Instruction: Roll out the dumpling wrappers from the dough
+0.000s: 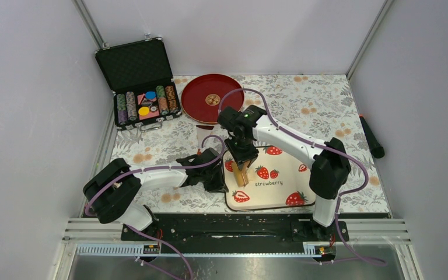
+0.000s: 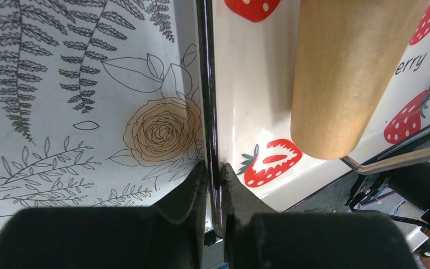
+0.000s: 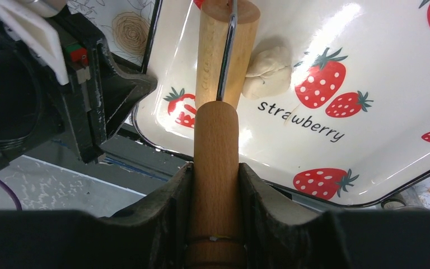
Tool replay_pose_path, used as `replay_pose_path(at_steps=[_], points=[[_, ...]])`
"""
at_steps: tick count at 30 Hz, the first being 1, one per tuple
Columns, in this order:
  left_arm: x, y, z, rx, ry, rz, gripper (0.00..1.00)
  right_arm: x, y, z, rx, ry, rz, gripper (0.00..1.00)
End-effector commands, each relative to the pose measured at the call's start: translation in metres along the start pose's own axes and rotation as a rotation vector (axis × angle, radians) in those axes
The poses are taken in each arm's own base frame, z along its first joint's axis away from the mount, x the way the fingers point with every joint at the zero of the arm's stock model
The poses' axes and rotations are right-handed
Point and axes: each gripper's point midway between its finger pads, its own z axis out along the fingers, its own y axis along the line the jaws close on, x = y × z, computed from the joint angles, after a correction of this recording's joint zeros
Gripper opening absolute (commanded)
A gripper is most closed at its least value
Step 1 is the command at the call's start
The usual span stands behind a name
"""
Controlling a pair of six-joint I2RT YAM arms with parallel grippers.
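The right tool (image 3: 215, 171) is clamped on the handle of the wooden roller (image 3: 215, 140), whose drum reaches over the strawberry tray (image 3: 369, 162). Only the right wrist view shows the dough (image 3: 267, 70), a pale lump on the tray just beside the drum. The left wrist view shows the left tool (image 2: 215, 171) pinching the tray's black rim at the edge of the floral table (image 2: 61, 84). From above, a red plate (image 1: 211, 98) and a poker chip case (image 1: 140, 81) sit farther back.

1 overhead, 2 wrist close-ups, tray (image 1: 271, 199) shared
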Motion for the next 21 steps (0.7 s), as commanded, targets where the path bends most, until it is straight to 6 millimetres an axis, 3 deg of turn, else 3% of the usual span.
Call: replay_pose_path(at_steps=[1, 7, 16, 21], points=[[0.014, 0.038, 0.005, -0.138, 0.034, 0.029, 0.00, -0.014, 0.012, -0.051, -0.078, -0.156, -0.004, 0.00], [0.015, 0.039, 0.005, -0.140, 0.035, 0.029, 0.00, -0.022, 0.006, -0.079, -0.078, -0.231, 0.018, 0.00], [0.015, 0.039, 0.005, -0.140, 0.036, 0.029, 0.00, -0.011, -0.030, -0.059, -0.023, -0.152, 0.116, 0.00], [0.015, 0.038, 0.005, -0.139, 0.037, 0.032, 0.00, -0.006, -0.040, -0.048, -0.030, -0.115, 0.139, 0.00]])
